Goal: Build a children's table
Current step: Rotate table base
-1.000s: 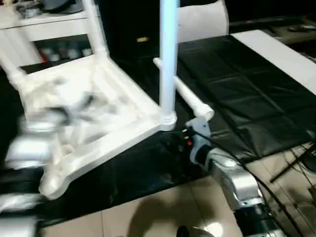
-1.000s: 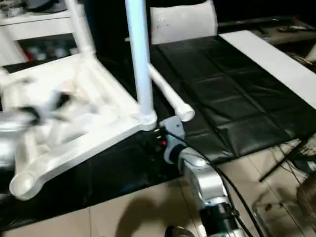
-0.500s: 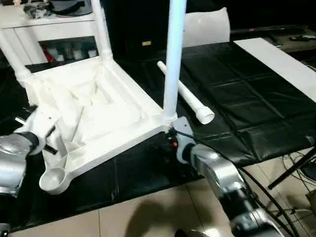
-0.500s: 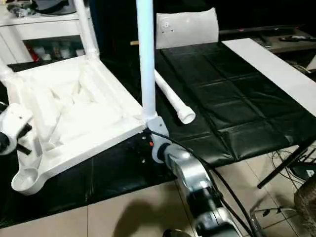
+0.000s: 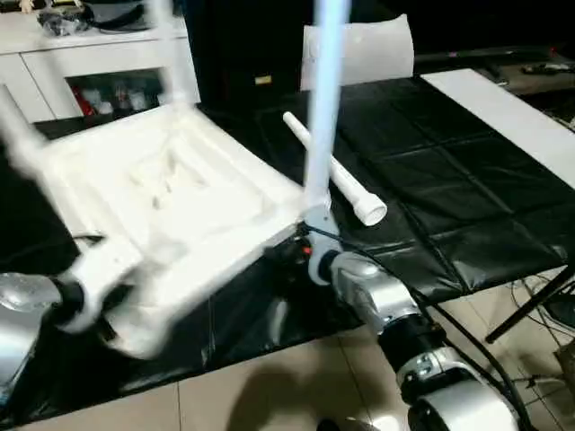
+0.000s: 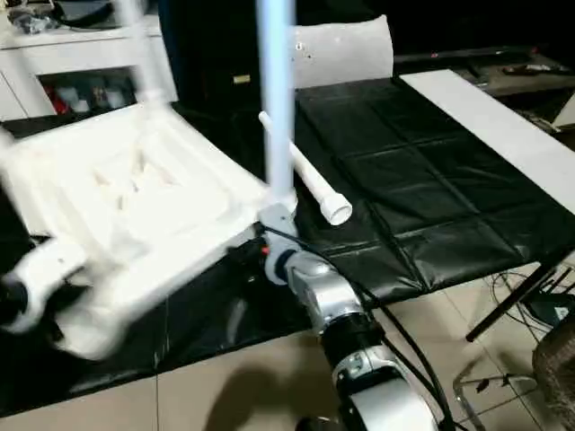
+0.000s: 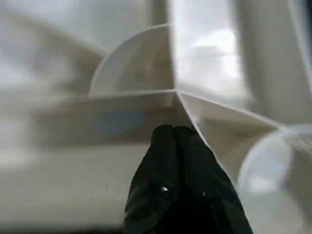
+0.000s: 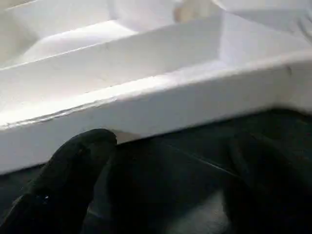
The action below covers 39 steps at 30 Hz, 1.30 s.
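We are working at the near edge of the black-covered table (image 5: 449, 171), with the upturned tabletop (image 5: 171, 206) lying ribs-up in front of us. Our left hand (image 7: 176, 134) is sitting inside the ribbed underside with its two black fingers pressed together, closed on nothing, the tips right at a junction of ribs beside an empty round corner socket (image 7: 265, 170). Our right hand (image 8: 163, 165) is hanging just below the tabletop's near rim, at the corner where a fitted leg (image 5: 322, 108) is standing upright; its fingers (image 8: 73, 161) are spread apart with the dark table cover between them, gripping nothing.

We are judging that the leg-fitting step is under way: the corner by our right hand is carrying a leg, at least one more leg (image 6: 135, 45) is rising at the far side, and the near left corner socket (image 6: 85, 328) is looking empty. The next move is calling for us to fetch the loose leg (image 5: 332, 169), which is lying flat on the table just beyond the standing one, its open collar end towards us, and to seat it squarely in a free socket while the other hand is steadying the top.

As for containers, the rib compartments are holding nothing. Further back, a flat white sheet (image 5: 359, 49) is leaning upright.
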{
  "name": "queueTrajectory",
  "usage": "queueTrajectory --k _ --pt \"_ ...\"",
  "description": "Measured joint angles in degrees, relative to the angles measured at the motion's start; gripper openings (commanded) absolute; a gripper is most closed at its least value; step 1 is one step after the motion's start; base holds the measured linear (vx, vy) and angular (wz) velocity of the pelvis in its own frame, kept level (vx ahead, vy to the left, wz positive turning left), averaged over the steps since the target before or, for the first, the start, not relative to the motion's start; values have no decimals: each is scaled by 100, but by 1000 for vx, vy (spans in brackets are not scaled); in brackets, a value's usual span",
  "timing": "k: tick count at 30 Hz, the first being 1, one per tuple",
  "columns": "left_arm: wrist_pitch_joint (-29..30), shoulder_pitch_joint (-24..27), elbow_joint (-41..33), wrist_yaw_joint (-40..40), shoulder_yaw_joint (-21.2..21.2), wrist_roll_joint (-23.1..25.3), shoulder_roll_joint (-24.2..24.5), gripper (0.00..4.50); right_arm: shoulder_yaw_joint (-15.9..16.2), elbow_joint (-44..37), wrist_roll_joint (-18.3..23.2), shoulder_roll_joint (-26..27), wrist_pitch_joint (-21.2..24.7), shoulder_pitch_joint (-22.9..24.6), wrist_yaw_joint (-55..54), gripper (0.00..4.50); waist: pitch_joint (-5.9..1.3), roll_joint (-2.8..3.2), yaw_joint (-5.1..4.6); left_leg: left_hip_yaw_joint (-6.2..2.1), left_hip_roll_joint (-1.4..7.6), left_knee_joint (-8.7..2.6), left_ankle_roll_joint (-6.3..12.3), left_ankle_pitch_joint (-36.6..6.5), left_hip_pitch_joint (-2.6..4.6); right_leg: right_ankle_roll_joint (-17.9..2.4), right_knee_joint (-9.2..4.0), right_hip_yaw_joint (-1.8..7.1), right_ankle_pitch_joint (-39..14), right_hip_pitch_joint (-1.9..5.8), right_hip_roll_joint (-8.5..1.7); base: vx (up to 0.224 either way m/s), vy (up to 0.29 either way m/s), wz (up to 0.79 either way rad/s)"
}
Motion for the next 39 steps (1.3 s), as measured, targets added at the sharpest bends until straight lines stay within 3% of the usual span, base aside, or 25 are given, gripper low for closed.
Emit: queueTrajectory --k 8,10,15,21,24,26,28,31,33,35,39 --pt "175 -141 -394 -405 -455 -619 -700 4 -196 553 -57 -116 -322 -299 -69 450 0 3 -151 1 2 0 -5 4 3 -5 5 -1 1 1 6 0 0 0" --pt "-196 -446 -98 -77 -639 -421 -1105 4 -248 618 -66 -150 -368 -339 -126 450 0 3 -149 3 0 3 -7 7 2 -6 4 -4 1 3 5 0 0 0" --pt "-961 -1050 634 637 -788 8 -1501 4 -243 756 -70 -76 -477 -412 -114 450 3 9 -177 2 5 2 -19 15 -12 -7 4 -25 2 0 14 0 0 0" --pt "-1745 -1632 1452 1702 -502 405 -1732 4 -258 568 -176 -243 -795 -423 -141 450 5 12 -163 -3 2 2 -16 15 -42 -5 -10 -32 1 -10 8 0 0 0" --pt "-1885 -1599 1515 2091 -190 375 -1958 4 -341 -115 -161 -502 -813 -351 -117 450 4 11 -125 0 1 2 7 14 -53 5 -12 -31 -6 -19 5 0 0 0" --pt "-1888 -1482 1444 2274 191 107 -2310 34 -376 -682 -156 -649 -820 -189 -100 450 4 10 -84 5 2 0 35 18 -52 9 -10 -29 -17 -21 5 0 0 0" --pt "-1856 -1215 1117 2614 704 -396 -2908 42 -464 -1494 3 -676 -615 274 34 450 1 5 -10 8 4 -4 42 9 -52 11 -9 -29 -32 -21 5 0 0 0" --pt "-1712 -815 543 3136 1051 -767 -3390 64 -480 -2392 25 -585 -303 851 -186 450 -2 -2 14 20 5 -13 43 10 -64 10 0 -21 -37 -48 6 0 0 0" --pt "-1587 -658 363 3313 1066 -854 -3518 80 -484 -2705 31 -571 -82 998 -330 450 0 -10 27 25 4 -13 39 14 -63 7 3 -20 -35 -54 6 0 0 0" --pt "-1631 -288 -45 3677 1114 -841 -3809 84 -482 -3525 99 -581 366 1345 -431 450 -10 -35 37 29 5 -18 37 15 -55 8 1 -19 -34 -51 8 0 0 0" --pt "-1851 152 -448 4224 1143 -605 -4190 117 -443 -4551 178 -629 666 1939 -444 450 9 -119 26 26 4 -18 4 2 -56 17 -17 -27 -31 -47 14 0 0 0"
